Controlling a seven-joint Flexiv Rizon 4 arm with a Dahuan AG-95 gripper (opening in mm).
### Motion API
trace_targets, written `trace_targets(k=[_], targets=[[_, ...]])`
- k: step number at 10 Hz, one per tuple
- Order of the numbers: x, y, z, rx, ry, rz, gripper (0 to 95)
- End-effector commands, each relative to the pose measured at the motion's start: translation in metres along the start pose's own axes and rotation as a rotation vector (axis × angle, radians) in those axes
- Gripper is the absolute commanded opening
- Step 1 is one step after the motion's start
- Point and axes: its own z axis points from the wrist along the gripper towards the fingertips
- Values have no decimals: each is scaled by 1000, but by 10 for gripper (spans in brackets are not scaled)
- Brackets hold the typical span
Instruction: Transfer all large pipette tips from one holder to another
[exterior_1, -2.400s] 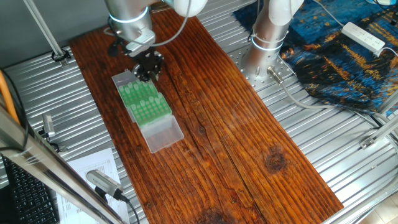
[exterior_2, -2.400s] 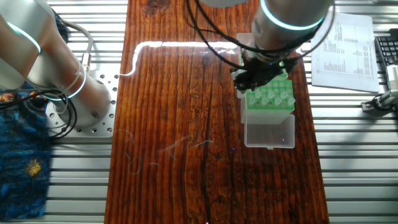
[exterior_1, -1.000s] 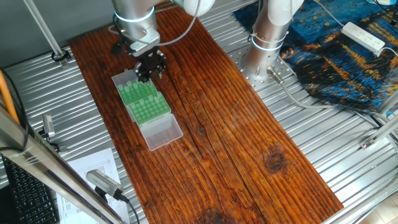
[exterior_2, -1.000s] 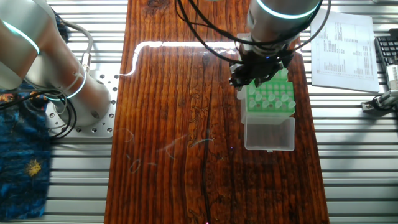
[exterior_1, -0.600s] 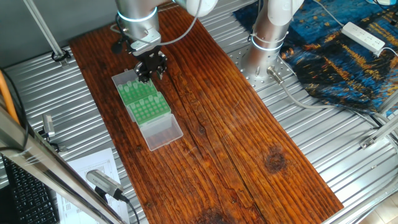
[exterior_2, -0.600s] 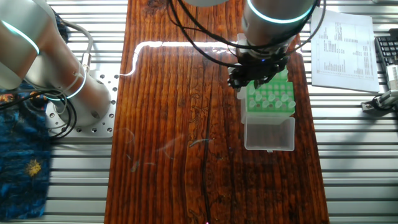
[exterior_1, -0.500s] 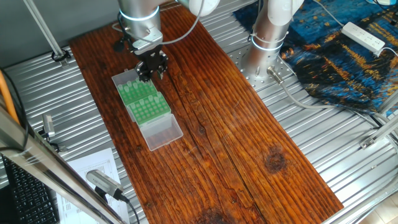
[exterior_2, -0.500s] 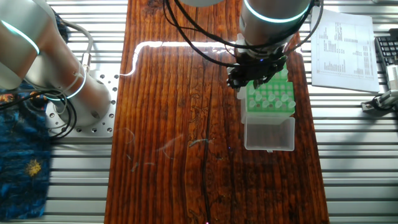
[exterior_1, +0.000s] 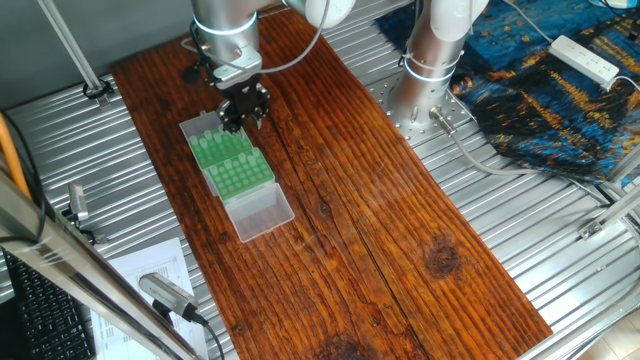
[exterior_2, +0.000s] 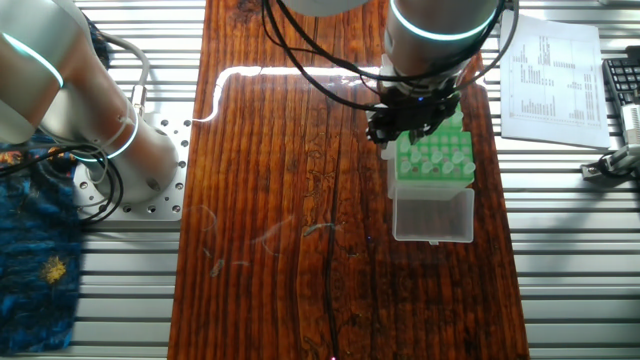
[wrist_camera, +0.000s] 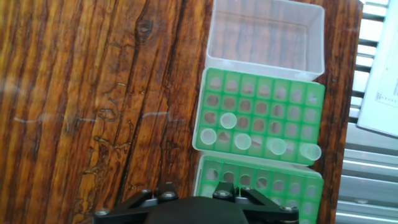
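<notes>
Here the gripper (exterior_2: 407, 128) (jaw state cannot be told) hovers over the green rack's (wrist_camera: 261, 118) far edge, the large pipette tips (wrist_camera: 242, 141) standing upright just ahead of it, toward the clear lid (wrist_camera: 267, 37).

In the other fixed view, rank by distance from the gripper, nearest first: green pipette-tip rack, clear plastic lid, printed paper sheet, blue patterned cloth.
1. Green pipette-tip rack, directly under the gripper.
2. Clear plastic lid, just below the rack.
3. Printed paper sheet, right.
4. Blue patterned cloth, far lower left.
</notes>
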Motion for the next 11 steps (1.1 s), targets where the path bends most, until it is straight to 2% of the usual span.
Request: trace_targets(k=[1,6,7,11], targets=[[0,-1,1,-1,-1,4,380],[1,-2,5,3,-1,5,380],[1,-2,5,3,-2,8,190],[1,-2,6,3,1,11,190]])
